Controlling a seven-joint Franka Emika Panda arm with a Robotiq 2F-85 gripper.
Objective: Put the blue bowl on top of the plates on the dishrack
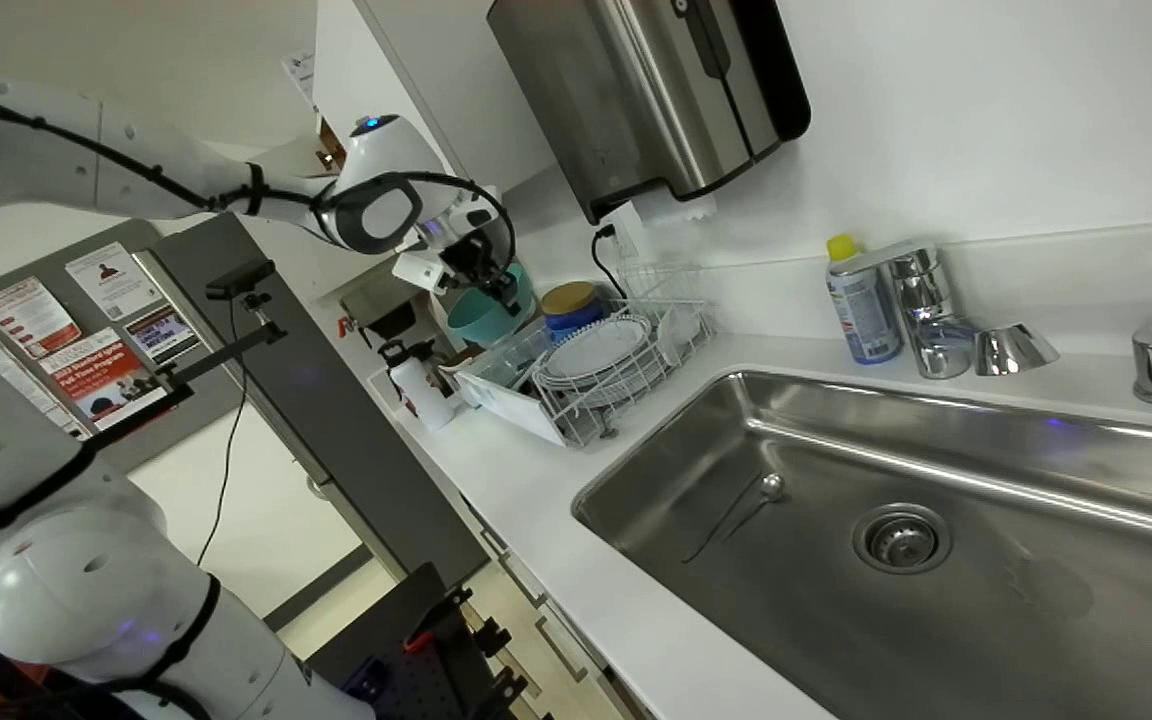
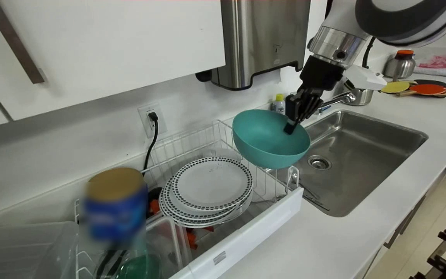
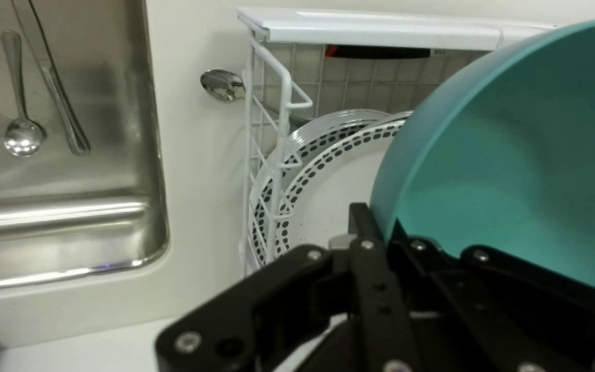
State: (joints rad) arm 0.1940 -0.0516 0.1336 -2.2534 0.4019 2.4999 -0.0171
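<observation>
Main risk looked like pivoting: the gripper (image 3: pixel 380 221) pinched the blue bowl (image 2: pixel 263 141) at just 1 spot on its rim, so an uneven touchdown on the plates (image 2: pixel 209 186) could twist it in the grip. Plates were stacked skewed; a release off-center or too high would probably send it sliding into the dishrack (image 2: pixel 246 240). Bowl position: rim between the jaws, 1 inside and 1 outside, body tilted out on the gripper's side away from the sink (image 2: pixel 366 151). Plates sat lower than the gripper, apart from the bowl.
</observation>
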